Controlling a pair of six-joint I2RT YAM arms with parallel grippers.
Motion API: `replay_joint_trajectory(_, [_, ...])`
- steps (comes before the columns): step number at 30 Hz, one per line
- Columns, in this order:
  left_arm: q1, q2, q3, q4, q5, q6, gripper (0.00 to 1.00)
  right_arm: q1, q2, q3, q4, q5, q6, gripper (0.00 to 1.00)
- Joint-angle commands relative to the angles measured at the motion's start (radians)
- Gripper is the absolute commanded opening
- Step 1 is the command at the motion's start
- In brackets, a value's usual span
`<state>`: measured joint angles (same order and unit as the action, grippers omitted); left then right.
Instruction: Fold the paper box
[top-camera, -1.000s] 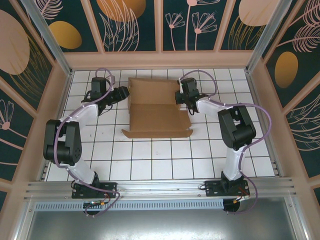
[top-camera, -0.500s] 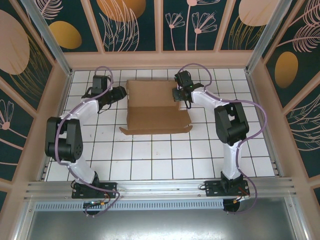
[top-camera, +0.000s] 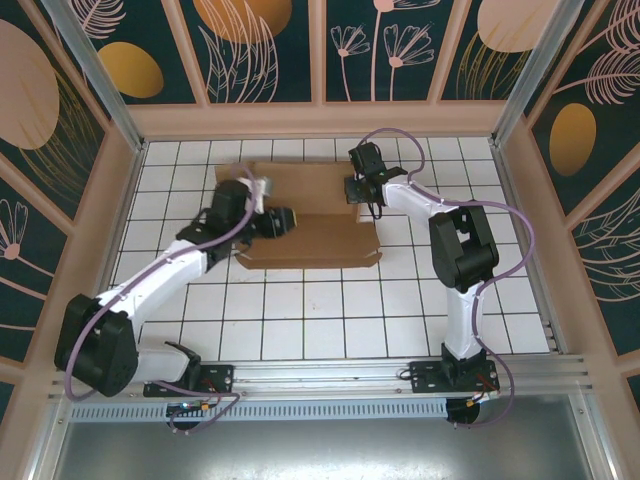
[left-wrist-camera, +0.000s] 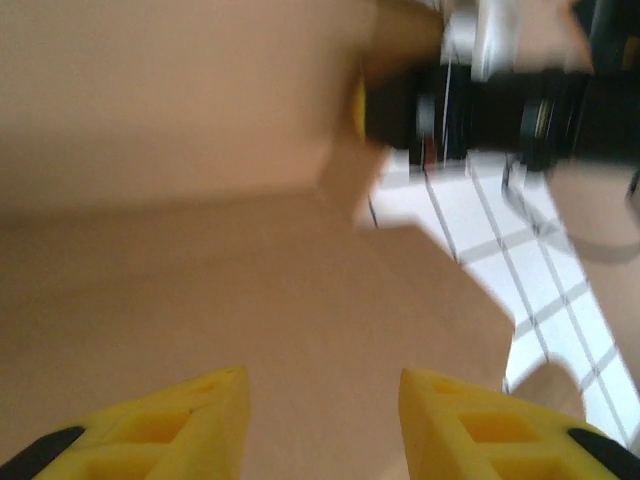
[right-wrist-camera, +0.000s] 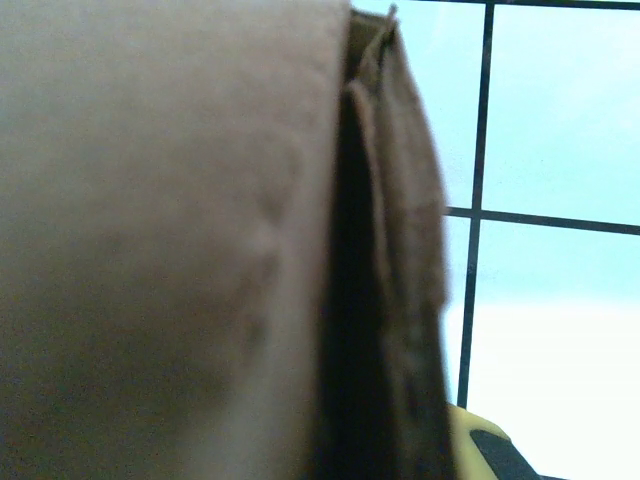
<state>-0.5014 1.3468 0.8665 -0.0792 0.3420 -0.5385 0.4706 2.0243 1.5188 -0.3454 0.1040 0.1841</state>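
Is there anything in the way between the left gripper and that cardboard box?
Nothing visible. The left gripper hangs open just over the paper box, with bare cardboard straight ahead of its fingertips.

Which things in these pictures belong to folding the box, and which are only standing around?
Belong to the job: paper box, left gripper, right gripper.
Only around: tiled table, patterned walls, metal rail.
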Motion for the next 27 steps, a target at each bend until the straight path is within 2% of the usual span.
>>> replay_joint_trajectory(1, [-0.025, 0.039, -0.127, 0.011, 0.006, -0.05, 0.42, -0.014, 0.021, -0.051, -0.12, -0.084, 0.05, 0.0])
replay_joint_trajectory(3, [-0.027, 0.055, -0.191, 0.046, 0.016, -0.068, 0.41, -0.019, 0.018, -0.048, -0.118, -0.084, 0.051, 0.0])
replay_joint_trajectory(6, [-0.025, 0.056, -0.199, 0.041, 0.005, -0.069, 0.4, -0.02, 0.015, -0.047, -0.12, -0.084, 0.047, 0.0])
replay_joint_trajectory(10, [-0.023, -0.029, -0.076, -0.066, -0.155, -0.033, 0.43, -0.014, -0.005, -0.075, -0.099, -0.08, 0.041, 0.0])
replay_joint_trajectory(13, [0.02, -0.071, 0.056, -0.166, -0.302, -0.005, 0.45, -0.015, -0.022, -0.104, -0.077, -0.076, 0.034, 0.0])
replay_joint_trajectory(15, [0.101, -0.107, 0.095, -0.184, -0.359, -0.003, 0.46, -0.015, -0.026, -0.111, -0.074, -0.072, 0.027, 0.0])
replay_joint_trajectory(18, [0.274, -0.136, 0.093, -0.167, -0.394, -0.022, 0.45, -0.015, -0.045, -0.138, -0.051, -0.072, 0.016, 0.0])
replay_joint_trajectory(22, [0.45, -0.076, 0.066, -0.102, -0.422, -0.085, 0.4, -0.015, -0.055, -0.15, -0.041, -0.071, 0.0, 0.0])
replay_joint_trajectory(24, [0.517, -0.025, 0.043, -0.05, -0.4, -0.149, 0.39, -0.015, -0.06, -0.155, -0.036, -0.072, -0.004, 0.0])
replay_joint_trajectory(27, [0.603, 0.104, 0.03, 0.046, -0.31, -0.216, 0.4, -0.015, -0.064, -0.16, -0.032, -0.084, -0.009, 0.0])
